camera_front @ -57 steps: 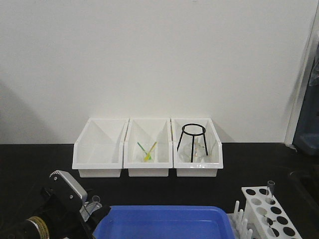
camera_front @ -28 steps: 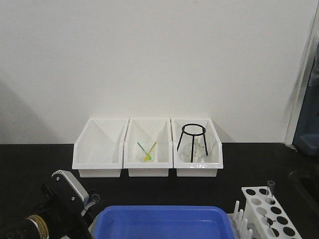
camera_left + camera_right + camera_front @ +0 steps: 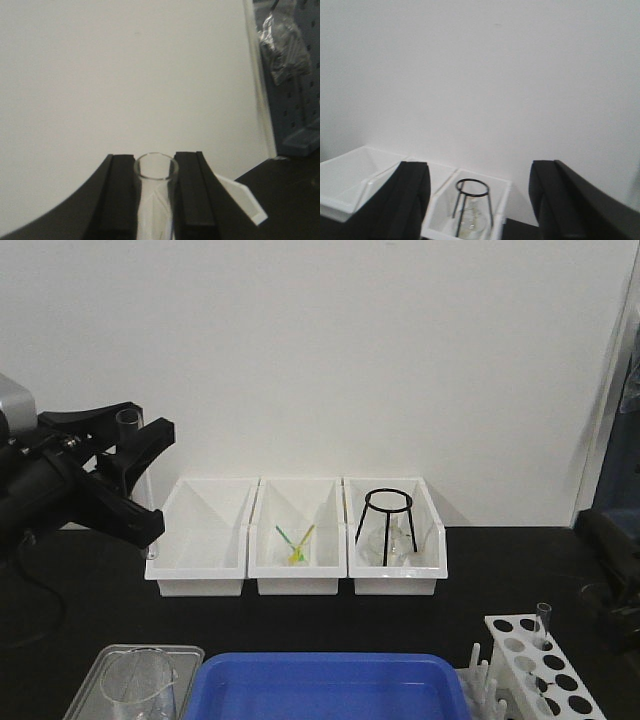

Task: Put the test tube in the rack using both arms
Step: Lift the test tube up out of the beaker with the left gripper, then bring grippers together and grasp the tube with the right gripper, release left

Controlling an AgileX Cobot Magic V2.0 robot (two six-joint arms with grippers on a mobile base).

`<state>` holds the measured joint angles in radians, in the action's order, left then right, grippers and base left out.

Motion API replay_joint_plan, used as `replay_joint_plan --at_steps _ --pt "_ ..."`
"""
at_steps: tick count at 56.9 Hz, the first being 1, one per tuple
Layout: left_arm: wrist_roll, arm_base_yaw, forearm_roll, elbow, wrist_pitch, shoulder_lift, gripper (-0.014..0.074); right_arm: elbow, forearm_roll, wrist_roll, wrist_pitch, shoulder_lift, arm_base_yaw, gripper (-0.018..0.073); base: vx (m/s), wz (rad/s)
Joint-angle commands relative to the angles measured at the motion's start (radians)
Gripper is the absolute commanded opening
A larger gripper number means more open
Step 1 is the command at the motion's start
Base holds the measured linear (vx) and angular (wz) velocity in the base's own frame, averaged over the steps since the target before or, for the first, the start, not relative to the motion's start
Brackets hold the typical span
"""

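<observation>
Front view, left to right. Far left, in the air before the plain white wall point(image 3: 320, 340): left gripper point(image 3: 150, 480), pinched on the tube point(image 3: 139, 485); mouth up, near upright with a slight tilt, lower end level with the rim of the leftmost bin, well apart from the rack. Below, at the near edge of the black tabletop point(image 3: 500, 570): grey tray point(image 3: 85, 692) holding a clear beaker point(image 3: 138, 690), then a blue tub point(image 3: 330, 685). At the back, against the wall: three white bins point(image 3: 297, 585) side by side, the middle one with a small yellow-green item, the right one with a black tripod point(image 3: 386, 525) and a flask point(image 3: 398, 545). Near right corner: white rack point(image 3: 500, 670), pegs point(image 3: 480, 675) along its left side, a second tube point(image 3: 542, 618) upright in a back hole. Right wrist view: right gripper point(image 3: 480, 200) spread wide, nothing between its fingers, facing the bins. Left wrist view, far right: blue-grey pegboard point(image 3: 295, 100) with a clear bag point(image 3: 282, 50) hanging on it
</observation>
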<state>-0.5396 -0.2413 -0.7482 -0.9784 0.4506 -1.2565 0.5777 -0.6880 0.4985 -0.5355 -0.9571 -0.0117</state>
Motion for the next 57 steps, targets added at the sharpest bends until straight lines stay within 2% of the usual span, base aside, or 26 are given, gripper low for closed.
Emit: replay_joint_plan --at_steps 1,5,9,15,21,30,49,54,57 --pt "-0.228 -0.028 -0.160 -0.045 0.099 0.002 -0.0006 0.073 -0.253 0.166 -0.094 -0.037 -0.050 0.0477 0.00 0.00" --pt "-0.350 -0.064 -0.272 -0.045 0.173 -0.030 -0.0003 0.102 -0.381 0.239 -0.141 -0.092 -0.124 0.0477 0.00 0.00" --pt "-0.417 -0.104 -0.330 -0.045 0.227 -0.063 -0.0001 0.125 -0.417 0.283 -0.144 -0.141 -0.204 0.0477 0.00 0.00" --pt "-0.433 -0.171 -0.326 -0.045 0.261 -0.114 0.0000 0.155 -0.401 0.284 -0.136 -0.210 -0.311 0.0477 0.00 0.00" --pt "-0.431 -0.230 -0.303 -0.046 0.253 -0.146 0.0001 0.170 -0.365 0.284 -0.136 -0.253 -0.369 0.0477 0.00 0.00" --pt "-0.429 -0.278 -0.239 -0.046 0.250 -0.173 0.0001 0.170 -0.320 0.284 -0.145 -0.281 -0.389 0.0477 0.00 0.00" --pt "-0.423 -0.335 -0.237 -0.046 0.234 -0.186 0.0001 0.169 -0.309 0.285 -0.167 -0.284 -0.389 0.0472 0.00 0.00" --pt "-0.423 -0.335 -0.237 -0.046 0.234 -0.186 0.0001 0.169 -0.309 0.285 -0.167 -0.284 -0.389 0.0433 0.00 0.00" --pt "-0.423 -0.335 -0.232 -0.046 0.234 -0.186 0.0001 0.169 -0.309 0.285 -0.168 -0.284 -0.389 0.0379 0.00 0.00"
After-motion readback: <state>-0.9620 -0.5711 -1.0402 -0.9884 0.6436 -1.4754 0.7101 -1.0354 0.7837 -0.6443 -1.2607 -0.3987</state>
